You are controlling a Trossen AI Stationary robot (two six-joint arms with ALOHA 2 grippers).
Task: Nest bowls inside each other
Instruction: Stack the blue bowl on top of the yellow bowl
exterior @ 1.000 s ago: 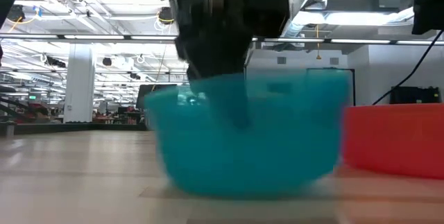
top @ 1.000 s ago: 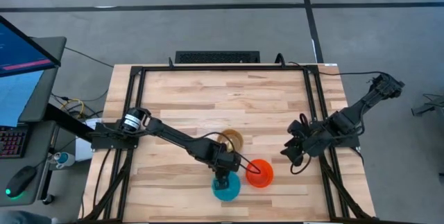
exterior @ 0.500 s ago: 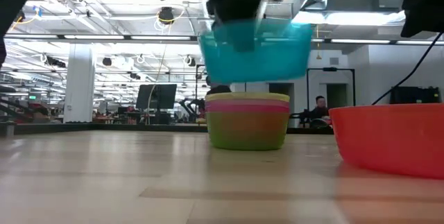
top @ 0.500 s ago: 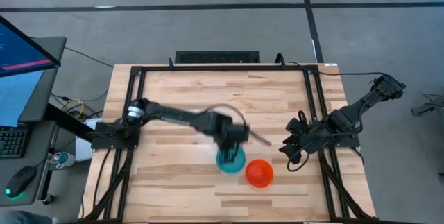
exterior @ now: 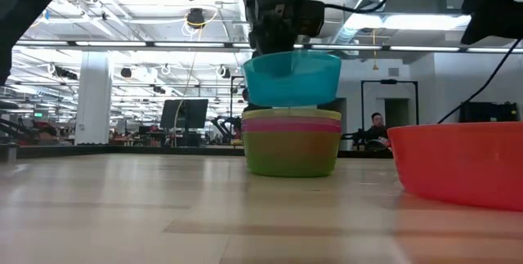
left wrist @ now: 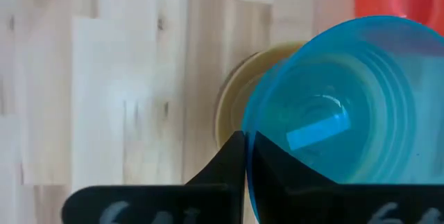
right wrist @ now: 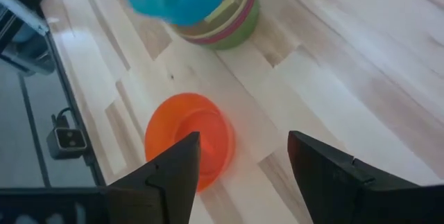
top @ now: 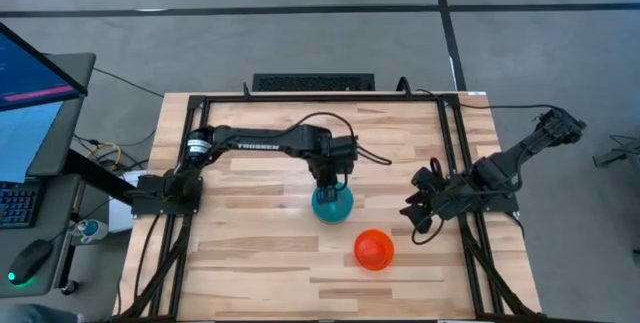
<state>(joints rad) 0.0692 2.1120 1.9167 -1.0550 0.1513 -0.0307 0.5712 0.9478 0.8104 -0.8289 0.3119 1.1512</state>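
Observation:
My left gripper [top: 334,175] is shut on the blue bowl [top: 332,204], which hangs just above a stack of nested bowls [exterior: 292,143] at mid-table. The stack shows green outside, then pink and yellow rims, and its base rests on the wood. No purple bowl shows. The orange-red bowl [top: 373,249] stands upright on the table, nearer the near edge and to the stack's right. My right gripper [top: 415,213] is open at the table's right side, apart from every bowl. My left gripper holds the blue bowl by its rim [left wrist: 251,149] on the bowl's far side, one finger inside the wall and one outside. The fingers come from above, pointing down. The bowl [exterior: 292,78] is lifted clear, upright and about level, with a small gap above the stack's yellow rim.
A black metal frame [top: 200,103] runs around the wooden table top. Bare wood lies left of the stack and along the far half of the table. The orange-red bowl [right wrist: 189,142] sits between the stack and my right gripper [right wrist: 243,156].
My left gripper has lifted the blue bowl off the table near the near edge, beside the orange-red bowl, and carried it up and toward the far edge. The bowl now hangs over the stack. The orange-red bowl has stayed where it was.

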